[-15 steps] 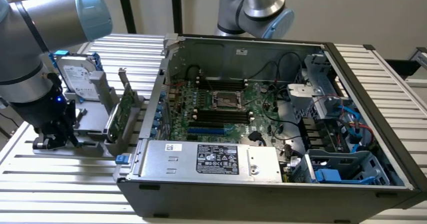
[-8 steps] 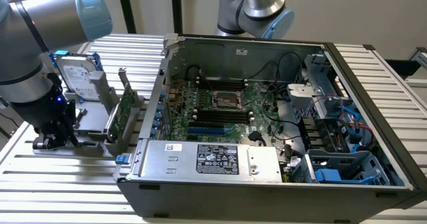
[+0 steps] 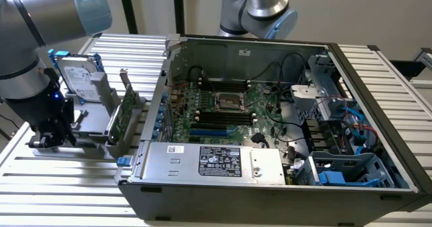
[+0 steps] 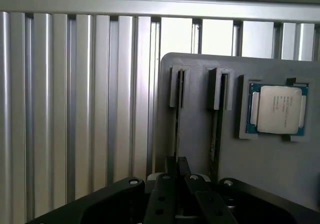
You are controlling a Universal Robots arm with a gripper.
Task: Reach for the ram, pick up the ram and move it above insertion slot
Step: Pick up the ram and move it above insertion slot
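Observation:
The ram (image 4: pixel 177 124) stands edge-on in a slot of a grey holder (image 4: pixel 197 149), a thin dark-green strip running straight toward my fingertips. My gripper (image 4: pixel 176 166) has its two black fingers drawn together, empty, by the stick's near end, and the stick still sits in its slot. In the exterior view my gripper (image 3: pixel 48 138) is low over that holder, at the left of the table. The motherboard's long black insertion slots (image 3: pixel 226 118) lie inside the open computer case, well to the exterior view's right of my gripper.
A second thin stick (image 4: pixel 216 129) stands in the neighbouring slot and a processor chip (image 4: pixel 277 109) lies beside it. A hard drive (image 3: pixel 73 78) and a green expansion card (image 3: pixel 121 117) stand between my gripper and the case wall (image 3: pixel 162 85). Another arm (image 3: pixel 260 9) rises behind the case.

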